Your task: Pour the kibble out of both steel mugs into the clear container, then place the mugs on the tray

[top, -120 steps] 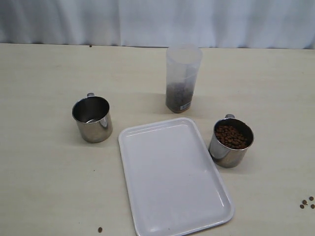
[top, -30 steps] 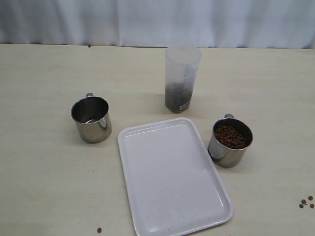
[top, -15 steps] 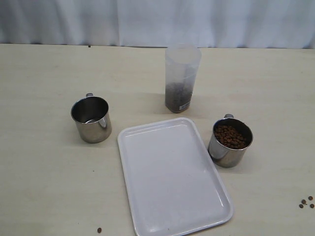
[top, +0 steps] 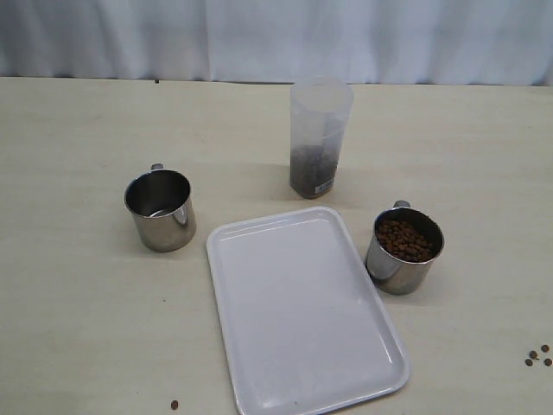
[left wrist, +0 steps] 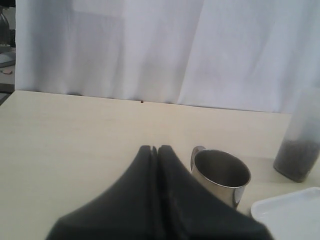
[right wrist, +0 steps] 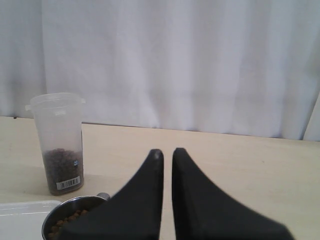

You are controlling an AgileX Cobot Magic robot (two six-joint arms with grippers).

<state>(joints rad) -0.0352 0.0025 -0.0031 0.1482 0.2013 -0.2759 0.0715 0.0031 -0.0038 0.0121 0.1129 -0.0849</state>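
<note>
**Exterior view: one mug full, both grippers shut and holding nothing**

The right mug (top: 404, 251) is your job now, going by the scene: it is heaped with kibble (top: 404, 239), while the left mug (top: 160, 210) looks empty. The clear container (top: 320, 138) stands toward the table's (top: 69, 328) far edge, a dark layer of pellets in its lower part. The white tray (top: 302, 311) lies bare by the near edge, between the mugs, with the full mug just beside its right rim.

Your left gripper (left wrist: 155, 148) has its fingers pressed together, and the right gripper (right wrist: 167, 151) is drawn together too. Both hang well short of the mugs.

Spread the right fingers before you descend. The handle points toward the far edge, so come in where you can clamp the wall or handle squarely. Carry the mug upright, set its lip over the container's mouth, then tilt slowly (that mouth is narrow). Stray pellets (top: 537, 356) near the right edge suggest a fast pour will scatter.
</note>
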